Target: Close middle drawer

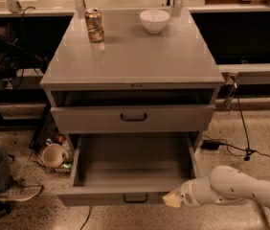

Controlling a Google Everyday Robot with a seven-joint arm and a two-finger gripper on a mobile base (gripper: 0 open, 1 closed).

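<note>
1. The middle drawer [132, 171] stands pulled far out of the grey cabinet [135, 59]. Its whole bare floor is in view and its low front sits well forward of the cabinet face, so only a little of the closing is done as yet.
2. The gripper [172, 200] is low at the right end of that drawer front, just to the right of the small black handle [135, 198]. The white arm [240, 188] comes in from the lower right. It looks to be at the front panel, or only just off it, but I cannot tell whether they touch.
3. Whether the gripper is open or closed I cannot tell, and nothing appears to be held in it.
4. What is left, by my reading, is most of the push: make firm contact with the front, then drive it straight back until it lies flush.
5. The top drawer [133, 119] above also stands slightly out of the cabinet, but it is not part of this task.
6. A drinks can [95, 25] and a white bowl [154, 20] stand on the cabinet top, well apart from the work below.
</note>
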